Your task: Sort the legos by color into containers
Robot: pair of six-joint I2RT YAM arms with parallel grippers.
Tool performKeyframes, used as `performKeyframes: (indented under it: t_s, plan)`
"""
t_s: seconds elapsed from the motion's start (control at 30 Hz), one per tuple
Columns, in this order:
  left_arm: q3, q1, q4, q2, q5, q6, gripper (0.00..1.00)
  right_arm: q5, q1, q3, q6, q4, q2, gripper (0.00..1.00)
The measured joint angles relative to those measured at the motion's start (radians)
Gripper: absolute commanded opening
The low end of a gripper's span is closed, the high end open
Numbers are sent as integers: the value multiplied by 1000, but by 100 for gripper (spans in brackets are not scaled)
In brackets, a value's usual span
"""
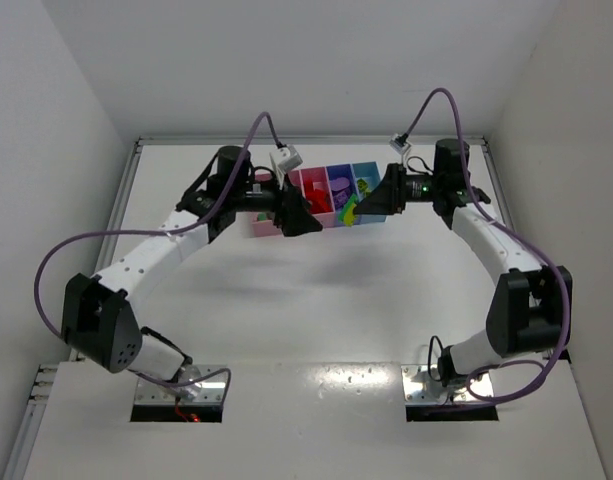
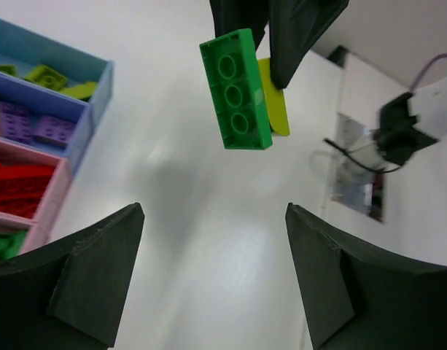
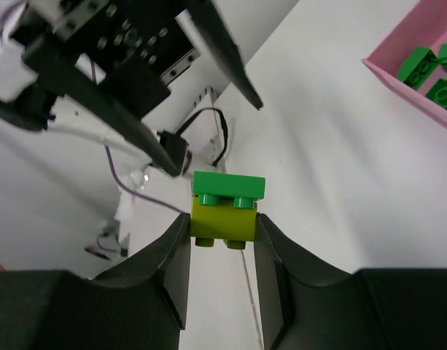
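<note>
Sat at upper centre of the top view, on the desk (image 1: 316, 300): the containers (image 1: 331, 190), side by side in a row, loose legos (image 2: 52, 131) inside. Hung just before them: left end effector (image 1: 302, 222) leftward, right end effector (image 1: 354, 210) rightward, a joined pair of legos (image 3: 224, 208) between the latter's fingers, one stacked on the other.

The right gripper (image 2: 265, 47) is holding a yellow brick (image 2: 278, 113) joined to a green brick (image 2: 235, 89); bins (image 2: 99, 91) are lying left of it, the left gripper (image 2: 214, 215) gaping beside it.

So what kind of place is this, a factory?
Probably a robotics lab bench rather than a factory: two arms bolted to a white table inside plain white walls, with toy legos sorted by colour into small bins.
</note>
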Motion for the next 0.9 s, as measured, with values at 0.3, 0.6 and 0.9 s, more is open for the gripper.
performKeyframes:
  t_s: [0.3,0.6,0.9]
  plan:
    - [16,41,164,131,336,-225,83,-61,37,97,-234,-164,43,4]
    - [17,41,383,198,455,-443,83,-61,56,138,-354,-270,66,4]
    - [18,40,456,235,442,-513,79,-61,94,139,-375,-294,66,4]
